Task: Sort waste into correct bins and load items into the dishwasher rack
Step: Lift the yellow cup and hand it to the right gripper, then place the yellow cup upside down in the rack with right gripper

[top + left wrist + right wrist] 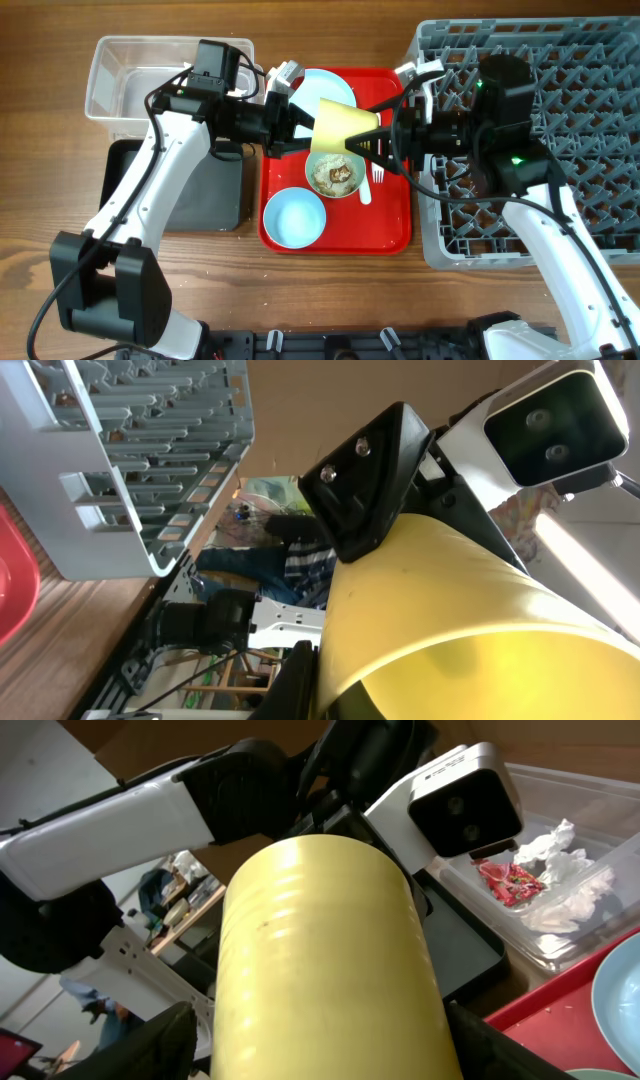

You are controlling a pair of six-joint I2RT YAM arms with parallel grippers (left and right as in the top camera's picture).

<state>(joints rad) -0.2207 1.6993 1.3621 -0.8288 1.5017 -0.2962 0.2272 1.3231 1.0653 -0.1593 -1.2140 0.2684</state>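
Holds the yellow cup [340,125] on its side in the air over the red tray [395,235], wide mouth toward the left fingers [292,130], clamped together on the rim. Brackets the cup's narrow end with the right fingers [150,1045], spread one to each side; cannot tell contact from a slight gap there. Shows beneath the cup a pale green bowl [311,178] holding beige food scraps [338,178], with a light blue plate [325,85] behind, a light blue bowl [293,218] in front, and a white fork [378,175] and spoon [366,192] beside. Shows white tissue wads [560,850] and a red wrapper [510,880] in the clear tub [100,80], the black tray [215,190] just beside it, and the grey rack [580,60] at the right end of the worktop [60,200].
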